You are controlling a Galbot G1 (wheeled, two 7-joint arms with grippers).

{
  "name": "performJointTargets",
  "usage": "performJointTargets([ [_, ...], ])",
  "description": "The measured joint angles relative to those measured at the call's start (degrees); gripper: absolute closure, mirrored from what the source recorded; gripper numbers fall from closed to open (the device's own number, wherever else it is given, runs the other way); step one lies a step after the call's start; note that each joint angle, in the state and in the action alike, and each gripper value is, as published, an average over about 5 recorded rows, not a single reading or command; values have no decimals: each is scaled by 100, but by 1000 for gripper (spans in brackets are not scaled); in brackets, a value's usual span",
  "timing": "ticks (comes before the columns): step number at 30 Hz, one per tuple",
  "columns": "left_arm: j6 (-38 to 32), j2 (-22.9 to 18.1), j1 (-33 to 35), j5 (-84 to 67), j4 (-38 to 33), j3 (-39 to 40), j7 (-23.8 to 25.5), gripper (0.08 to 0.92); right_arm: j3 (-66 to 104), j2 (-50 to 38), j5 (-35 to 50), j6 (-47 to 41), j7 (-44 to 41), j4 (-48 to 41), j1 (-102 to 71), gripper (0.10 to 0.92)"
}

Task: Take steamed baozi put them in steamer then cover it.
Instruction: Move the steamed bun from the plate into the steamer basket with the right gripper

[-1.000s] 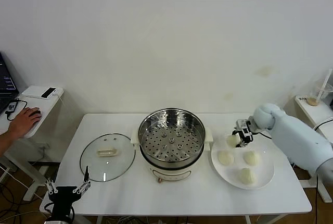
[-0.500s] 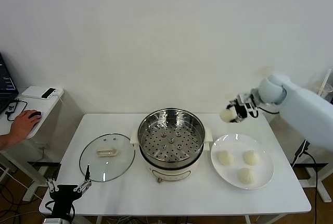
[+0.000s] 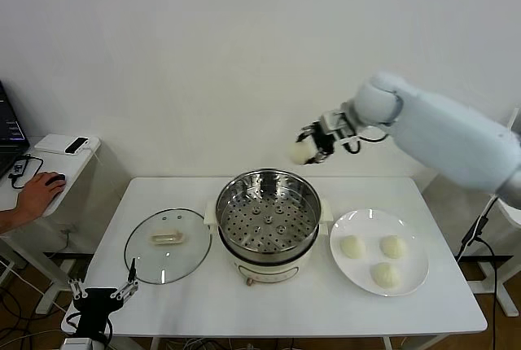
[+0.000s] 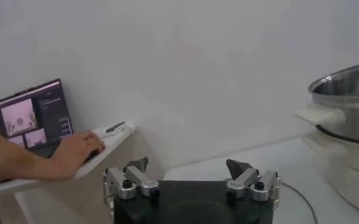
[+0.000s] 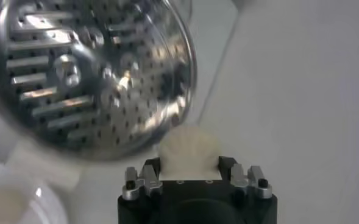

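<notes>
Three buns: on the white plate [image 3: 407, 281], right of the steamer [image 3: 268, 218]
Fourth baozi [image 3: 303, 151]: gripped in the right gripper's [image 3: 310, 145] fingers — in the air above the steamer's far right rim
Cover [image 3: 168, 245]: flat on the table [image 3: 285, 305], left of the steamer
Left gripper [image 3: 102, 293]: parked near the table's front left edge — fingers spread open

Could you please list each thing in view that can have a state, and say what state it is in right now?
Round shiny stainless-steel steamer: uncovered, perforated tray empty.
Round clear glass cover: flat on the table, off the steamer.
Cream-white baozi bun: held in the air above the steamer's far rim.
Right claw: shut on that bun.
Flat white plate: holds three buns.
Left claw: open, at the table's near edge.
</notes>
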Motion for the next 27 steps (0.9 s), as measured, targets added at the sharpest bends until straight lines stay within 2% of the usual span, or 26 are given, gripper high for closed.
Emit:
performJointTargets([
  [16,-9,13,-7,-79,125,-82,4,177,-748,1034,-1243,1389,419,-796,-248,434],
  [27,-30,13,-24,-84,160,-87,-2,177,-831,1283,-1880,1955,570,-1246,-461,429],
])
